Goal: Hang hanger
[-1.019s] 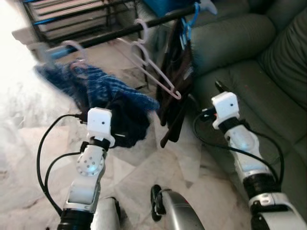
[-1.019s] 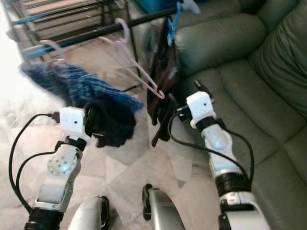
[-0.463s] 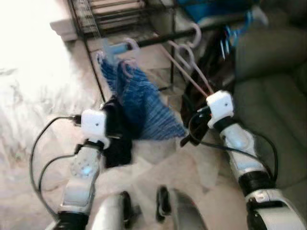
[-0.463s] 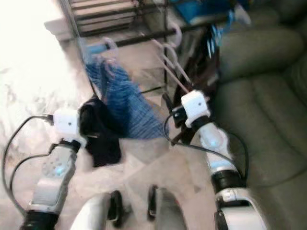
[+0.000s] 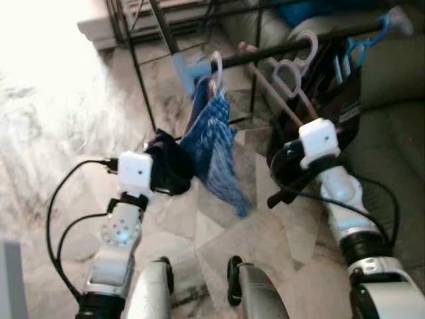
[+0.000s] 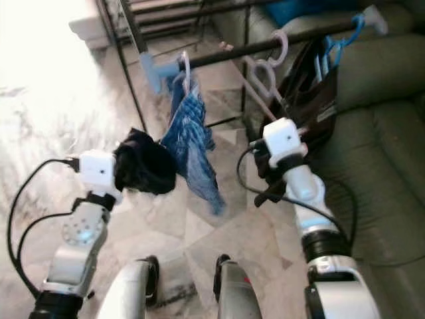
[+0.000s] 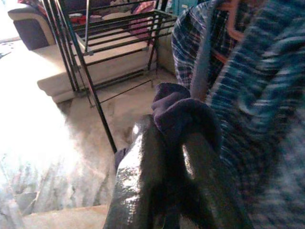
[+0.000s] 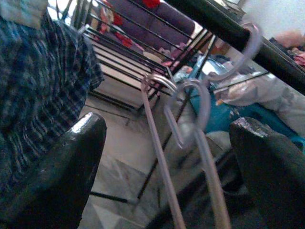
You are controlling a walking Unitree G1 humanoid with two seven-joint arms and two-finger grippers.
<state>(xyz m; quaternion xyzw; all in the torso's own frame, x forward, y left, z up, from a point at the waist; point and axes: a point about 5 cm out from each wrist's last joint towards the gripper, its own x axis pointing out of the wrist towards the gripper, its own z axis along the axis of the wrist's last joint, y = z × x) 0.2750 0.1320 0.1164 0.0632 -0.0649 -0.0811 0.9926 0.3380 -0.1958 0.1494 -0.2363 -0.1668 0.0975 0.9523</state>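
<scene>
Compared with the view half a second earlier, the blue checked shirt (image 5: 214, 143) hung steeper and narrower from the rail (image 5: 292, 46), and the right arm had drawn nearer the pink hangers (image 5: 287, 80); the head camera had itself shifted, so part of this change was apparent only. The shirt's hanger (image 5: 216, 65) sat with its hook at the rail, toward 12 o'clock of the left gripper (image 7: 164, 157), whose fingers were pressed together on a bunch of dark cloth (image 5: 169, 169) at the shirt's lower edge. The right gripper (image 8: 167, 143) stood spread and empty, its jaws either side of the pink hangers, touching neither. Whether the hook was fully seated over the rail could not be told. The step in hand appeared to be taking a pink hanger with the right gripper. Done well, it would call for closing on one hanger while keeping hold of the cloth, and lifting it away without a downward tug, which could drag on the rail.
</scene>
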